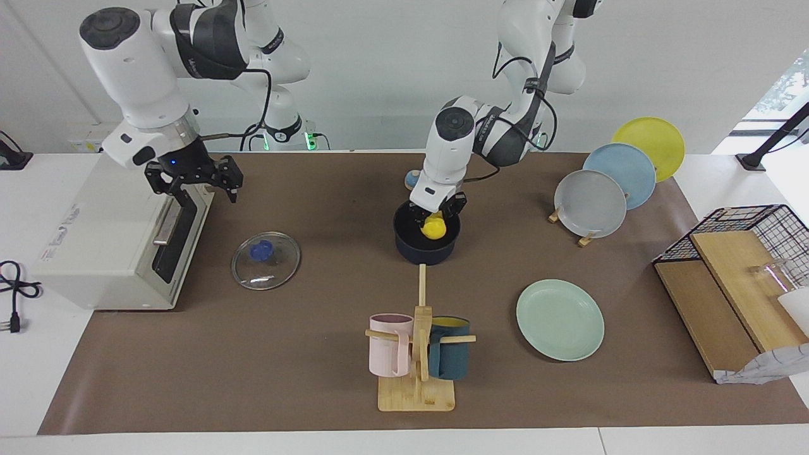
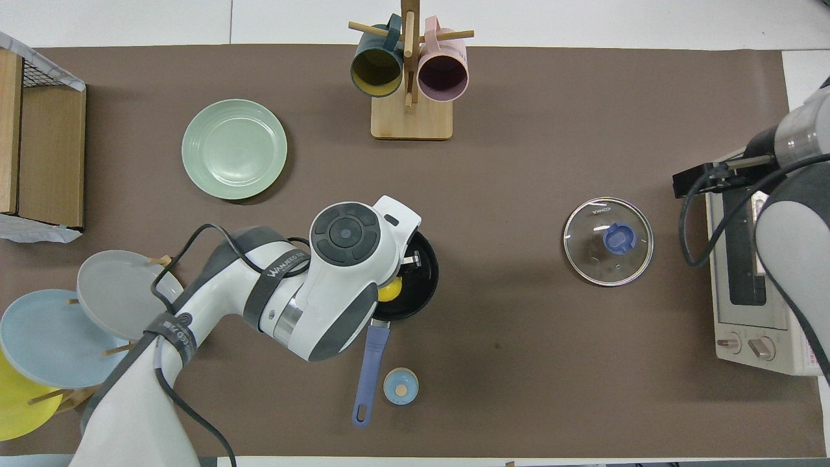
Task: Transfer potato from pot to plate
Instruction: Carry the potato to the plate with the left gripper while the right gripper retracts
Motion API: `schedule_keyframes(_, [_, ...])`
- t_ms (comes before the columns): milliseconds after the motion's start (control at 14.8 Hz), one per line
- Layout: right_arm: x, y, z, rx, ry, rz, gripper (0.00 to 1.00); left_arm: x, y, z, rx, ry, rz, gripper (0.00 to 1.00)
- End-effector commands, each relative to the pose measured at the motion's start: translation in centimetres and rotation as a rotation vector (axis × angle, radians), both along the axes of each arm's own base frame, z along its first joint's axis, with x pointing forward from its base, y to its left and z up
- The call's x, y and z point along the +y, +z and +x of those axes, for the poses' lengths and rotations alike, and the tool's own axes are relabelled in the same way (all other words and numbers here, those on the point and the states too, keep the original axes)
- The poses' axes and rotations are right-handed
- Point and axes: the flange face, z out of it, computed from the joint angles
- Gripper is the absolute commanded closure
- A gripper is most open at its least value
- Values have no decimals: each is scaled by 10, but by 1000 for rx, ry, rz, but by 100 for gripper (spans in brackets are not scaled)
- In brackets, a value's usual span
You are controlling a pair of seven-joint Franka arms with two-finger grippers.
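Note:
The yellow potato (image 1: pixel 435 226) is between the fingers of my left gripper (image 1: pixel 436 221), at about rim height over the navy-blue pot (image 1: pixel 425 248). In the overhead view the left hand covers most of the potato (image 2: pixel 389 290) and part of the pot (image 2: pixel 421 275); the pot's blue handle (image 2: pixel 368 373) points toward the robots. The mint-green plate (image 1: pixel 560 320) lies flat and bare, farther from the robots than the pot, toward the left arm's end; it also shows in the overhead view (image 2: pixel 234 148). My right gripper (image 1: pixel 193 180) is open and empty, raised over the toaster oven's front.
A glass lid with a blue knob (image 1: pixel 265 260) lies in front of the toaster oven (image 1: pixel 101 227). A mug rack (image 1: pixel 417 354) stands farther out. Grey, blue and yellow plates stand in a rack (image 1: pixel 591 203). A small blue cap (image 2: pixel 400 386) lies beside the pot handle. A wire basket with boards (image 1: pixel 746 259) is at the left arm's end.

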Motion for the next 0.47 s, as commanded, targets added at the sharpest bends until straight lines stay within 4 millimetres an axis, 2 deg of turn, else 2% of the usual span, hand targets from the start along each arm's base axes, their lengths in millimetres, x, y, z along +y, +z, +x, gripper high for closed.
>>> schedule_keyframes(0, [-3,3,-13,48,-28,-4,0,63,92,57,-8,8,19,100])
schedule_keyframes(67, [-3,3,-14,46,-26,-4,0,97,106,83,-3,-23,22,100])
schedule_keyframes(135, [-5,1,-7,28,-23,-22,0,127,111,101,-17,-34,12,100])
schedule_keyframes(202, [-7,9,-2,9,-17,-60,0,164,107,120,-32,-30,6,100])
schedule_keyframes(337, [-6,15,-2,29,-16,-71,0,219,91,152,-72,-68,-7,100])
schedule_keyframes(404, [-5,16,-2,32,-13,-74,0,232,72,167,-88,-85,-12,100])
